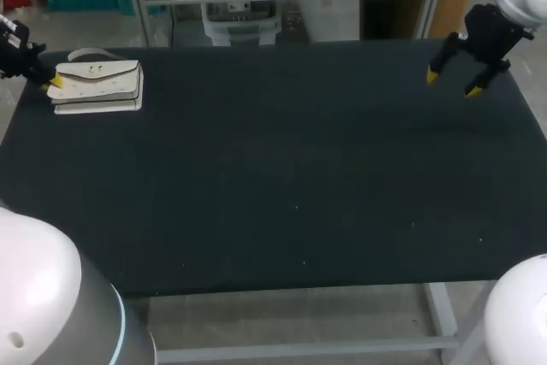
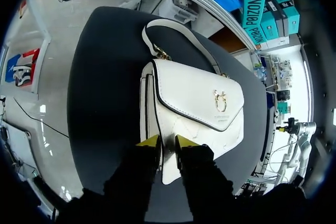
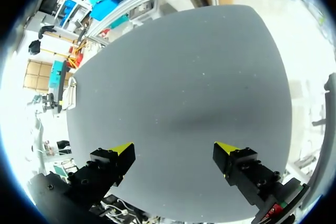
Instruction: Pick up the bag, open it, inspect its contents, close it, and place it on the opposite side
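Observation:
The white handbag (image 1: 98,83) lies flat at the table's far left, flap shut, with a gold clasp and its strap looped behind it. In the left wrist view the bag (image 2: 194,103) fills the space ahead of my left gripper (image 2: 167,142). That gripper's yellow tips stand narrowly apart, pressed on either side of the bag's near end. From above, the left gripper (image 1: 53,83) sits at the bag's left end. My right gripper (image 1: 450,83) hangs wide open over the far right of the table, holding nothing. In its own view the right gripper (image 3: 176,148) sees the bag (image 3: 71,93) far off.
The dark table (image 1: 282,185) carries nothing else. Its far edge runs just behind the bag, and its left edge lies close to my left gripper.

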`<state>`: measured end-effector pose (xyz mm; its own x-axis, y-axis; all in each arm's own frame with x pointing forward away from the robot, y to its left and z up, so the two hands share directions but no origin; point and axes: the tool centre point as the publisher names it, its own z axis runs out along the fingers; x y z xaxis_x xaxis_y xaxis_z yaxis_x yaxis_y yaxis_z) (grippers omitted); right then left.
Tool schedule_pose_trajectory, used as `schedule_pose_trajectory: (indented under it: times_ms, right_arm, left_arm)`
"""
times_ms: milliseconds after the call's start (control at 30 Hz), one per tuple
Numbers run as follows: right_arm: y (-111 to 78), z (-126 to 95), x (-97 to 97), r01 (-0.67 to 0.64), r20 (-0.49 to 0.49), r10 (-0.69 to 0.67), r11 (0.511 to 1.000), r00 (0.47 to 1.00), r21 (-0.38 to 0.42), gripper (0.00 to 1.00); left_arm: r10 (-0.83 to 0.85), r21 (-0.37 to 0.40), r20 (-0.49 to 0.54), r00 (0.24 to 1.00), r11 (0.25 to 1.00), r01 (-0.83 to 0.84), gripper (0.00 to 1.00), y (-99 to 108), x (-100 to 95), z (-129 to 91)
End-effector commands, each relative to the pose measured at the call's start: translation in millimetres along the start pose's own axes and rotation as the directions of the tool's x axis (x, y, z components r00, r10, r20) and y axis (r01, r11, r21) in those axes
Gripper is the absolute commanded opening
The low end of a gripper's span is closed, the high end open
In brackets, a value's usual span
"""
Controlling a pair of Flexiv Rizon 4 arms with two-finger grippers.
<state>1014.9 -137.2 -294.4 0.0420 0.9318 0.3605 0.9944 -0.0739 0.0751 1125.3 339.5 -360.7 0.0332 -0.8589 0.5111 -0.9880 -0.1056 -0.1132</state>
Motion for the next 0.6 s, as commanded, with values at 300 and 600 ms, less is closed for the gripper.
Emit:
schedule_pose_trajectory:
  times_ms: [300,600]
  right_arm:
    - [3.7,-6,-1.5,0.009,0.005,-0.009,1.0,1.0,0.003,1.0]
    - [6.1,-12,-2.7,0.041,0.041,-0.041,0.999,0.998,0.002,1.0]
  left_arm:
    - [0.042,0.102,0.131,0.991,0.993,-0.055,1.0,33,30.1,-41]
    - [0.145,0.089,0.287,0.947,0.98,-0.177,1.0,70,81.9,-36]
